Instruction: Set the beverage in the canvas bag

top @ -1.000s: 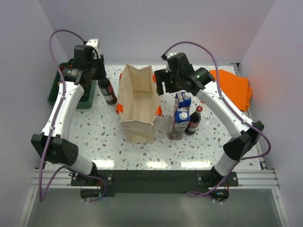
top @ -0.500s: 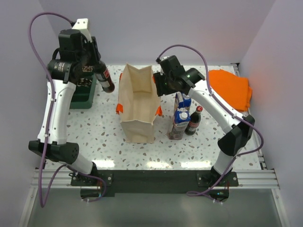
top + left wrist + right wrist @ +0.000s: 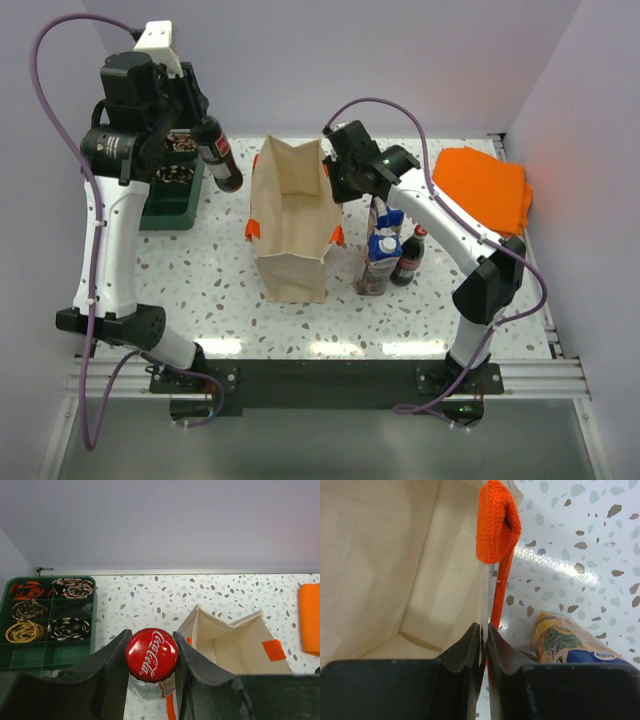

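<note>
A dark cola bottle (image 3: pixel 218 155) with a red cap (image 3: pixel 151 654) hangs tilted in the air left of the canvas bag (image 3: pixel 290 215), and my left gripper (image 3: pixel 151 657) is shut on its neck. The beige bag stands upright and open on the table, its orange handle (image 3: pixel 497 522) folded over the right rim. My right gripper (image 3: pixel 484 632) is shut on that right rim (image 3: pixel 327 185), one finger inside the bag and one outside. Nothing shows inside the bag (image 3: pixel 385 555).
A green divided tray (image 3: pixel 172 190) of rolled items sits at the back left. Two blue-topped cartons (image 3: pixel 382 245) and a second cola bottle (image 3: pixel 409 256) stand right of the bag. A folded orange cloth (image 3: pixel 485 185) lies at the back right.
My left arm has lifted the cola bottle off the table and tilted it toward the bag. My right gripper has moved onto the bag's right rim and shut on it.
</note>
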Tool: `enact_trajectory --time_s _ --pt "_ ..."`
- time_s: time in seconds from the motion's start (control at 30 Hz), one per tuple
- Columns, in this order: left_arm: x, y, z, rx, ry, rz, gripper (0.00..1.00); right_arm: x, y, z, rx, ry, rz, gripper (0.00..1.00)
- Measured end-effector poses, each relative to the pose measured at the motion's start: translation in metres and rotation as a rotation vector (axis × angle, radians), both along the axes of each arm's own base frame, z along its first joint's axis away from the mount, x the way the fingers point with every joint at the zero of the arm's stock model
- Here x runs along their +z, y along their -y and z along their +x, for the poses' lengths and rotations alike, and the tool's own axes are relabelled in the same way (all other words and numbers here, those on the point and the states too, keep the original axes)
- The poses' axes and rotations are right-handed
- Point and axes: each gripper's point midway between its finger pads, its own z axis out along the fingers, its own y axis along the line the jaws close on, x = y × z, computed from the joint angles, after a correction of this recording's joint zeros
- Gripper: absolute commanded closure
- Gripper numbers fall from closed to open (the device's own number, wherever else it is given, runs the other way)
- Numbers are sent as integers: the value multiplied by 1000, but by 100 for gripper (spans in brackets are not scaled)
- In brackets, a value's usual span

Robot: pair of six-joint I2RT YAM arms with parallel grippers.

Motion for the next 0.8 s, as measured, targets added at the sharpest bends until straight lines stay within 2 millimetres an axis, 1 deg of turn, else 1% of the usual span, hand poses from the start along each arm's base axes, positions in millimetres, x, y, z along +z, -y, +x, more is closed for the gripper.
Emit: enact_trajectory --time_s 0.03,0.1,0.13,0.23,0.53,0.8 --pt "2 1 -1 -4 5 -2 100 0 0 0 -1 0 0 92" --pt "6 3 -4 -18 17 -8 100 0 -1 0 -1 0 2 93" --pt "8 4 -5 -27 24 -12 100 0 -1 0 -2 0 3 96" --pt "19 10 -9 -59 57 -33 100 0 -1 0 -5 0 6 99" --pt "53 30 -20 -165 163 -93 100 -2 -3 1 -14 0 14 100" --pt "70 53 -27 -289 208 -162 100 -4 -1 4 -31 6 10 100"
